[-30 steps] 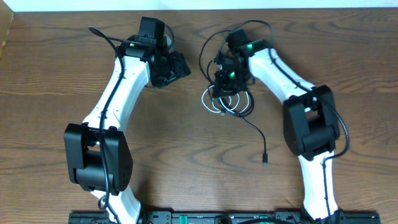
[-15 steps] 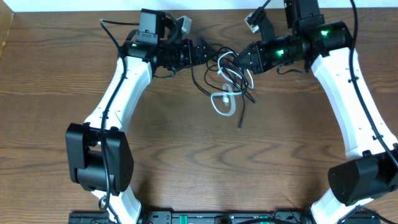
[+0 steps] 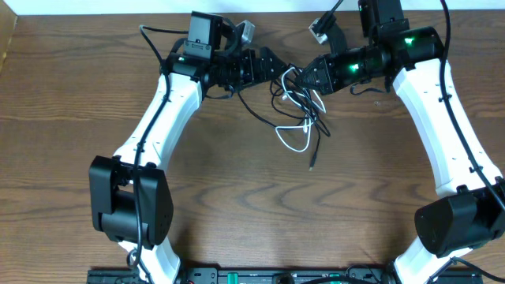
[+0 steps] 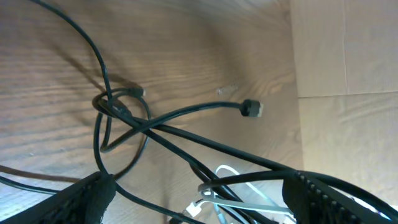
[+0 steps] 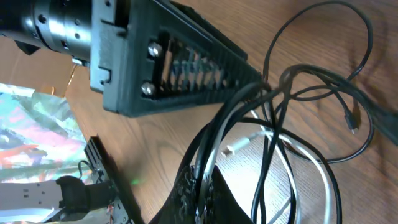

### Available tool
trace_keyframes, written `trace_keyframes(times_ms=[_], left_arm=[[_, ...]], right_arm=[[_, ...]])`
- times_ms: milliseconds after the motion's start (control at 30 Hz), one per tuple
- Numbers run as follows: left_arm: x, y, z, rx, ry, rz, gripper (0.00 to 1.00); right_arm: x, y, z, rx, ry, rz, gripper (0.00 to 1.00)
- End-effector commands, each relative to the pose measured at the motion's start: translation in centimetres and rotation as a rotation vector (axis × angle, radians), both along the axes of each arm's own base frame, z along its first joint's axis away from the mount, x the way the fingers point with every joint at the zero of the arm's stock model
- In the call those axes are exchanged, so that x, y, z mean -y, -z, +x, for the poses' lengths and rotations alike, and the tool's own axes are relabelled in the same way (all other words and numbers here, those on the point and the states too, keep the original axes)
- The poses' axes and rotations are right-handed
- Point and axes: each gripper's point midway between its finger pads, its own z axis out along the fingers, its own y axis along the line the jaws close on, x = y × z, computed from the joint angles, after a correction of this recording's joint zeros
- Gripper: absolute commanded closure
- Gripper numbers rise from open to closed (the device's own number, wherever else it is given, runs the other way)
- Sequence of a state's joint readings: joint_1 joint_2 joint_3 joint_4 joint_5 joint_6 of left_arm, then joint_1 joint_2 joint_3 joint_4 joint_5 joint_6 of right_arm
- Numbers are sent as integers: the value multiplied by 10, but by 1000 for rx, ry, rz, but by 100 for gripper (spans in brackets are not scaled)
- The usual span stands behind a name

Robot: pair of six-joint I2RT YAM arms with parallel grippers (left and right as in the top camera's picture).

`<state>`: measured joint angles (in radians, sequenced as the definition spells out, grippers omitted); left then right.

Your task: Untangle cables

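The cables (image 3: 298, 110) hang as a tangle of black cords and one thin white loop (image 3: 293, 138) at the far middle of the table. My right gripper (image 3: 305, 77) is shut on several black strands (image 5: 202, 180) and holds them up. A free black end with a plug (image 3: 312, 166) trails toward the table's centre. My left gripper (image 3: 274, 65) faces the right one. It is open, its fingers (image 4: 81, 199) standing wide on either side of black strands and the white cable (image 4: 233, 202). Another small black plug (image 4: 252, 108) hangs with the tangle.
Both arms' thick black wires loop near the far edge (image 3: 150, 35). The small grey-white object (image 3: 246, 31) at the left wrist is its camera. The left gripper's ribbed finger (image 5: 186, 62) fills the top of the right wrist view, close to the held strands.
The right arm has lifted the tangle toward the far edge. The left gripper has moved right up to the tangle and opened wide around some strands.
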<state>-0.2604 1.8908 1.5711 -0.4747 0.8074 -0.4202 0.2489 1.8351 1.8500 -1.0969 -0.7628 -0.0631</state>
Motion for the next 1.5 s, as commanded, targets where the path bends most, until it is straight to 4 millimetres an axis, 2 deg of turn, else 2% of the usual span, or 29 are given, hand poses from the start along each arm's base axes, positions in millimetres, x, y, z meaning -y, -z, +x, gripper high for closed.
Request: trace_keyframes(times_ms=[0,133,267,400,567,867,1033,1200,1433,1467], left_arm=[[14,28,-7,-110,15,-7,9],[17,64,-1,-219,-25,-4,9],[24,81,10,-240,-40,-36,9],[37,76,20,-199,-12,-112,9],[42,63,34,-153,-30,-163,9],[54,36,40,-88,16,-268,8],[64,34,33,-72,58,-272,8],[90,35,15,-46,133,-261,8],[114,57,7,-60,120,-199,15],[117,61,5,-64,121,-192,19]], right_arm=[[-4,-6,-3,19,-34,29,99],[-4,-5,-4,19,-38,27,99],[-4,-5,-4,19,-38,27,99],[-4,-5,-5,14,-38,25,99],[-3,-4,-4,14,-36,22,99],[-3,-4,-4,14,-37,22,99],[-3,-4,-4,14,-37,22,99],[-4,-4,-4,14,-37,23,99],[-4,-5,-5,13,-39,26,99],[-5,-5,-5,13,-42,32,99]])
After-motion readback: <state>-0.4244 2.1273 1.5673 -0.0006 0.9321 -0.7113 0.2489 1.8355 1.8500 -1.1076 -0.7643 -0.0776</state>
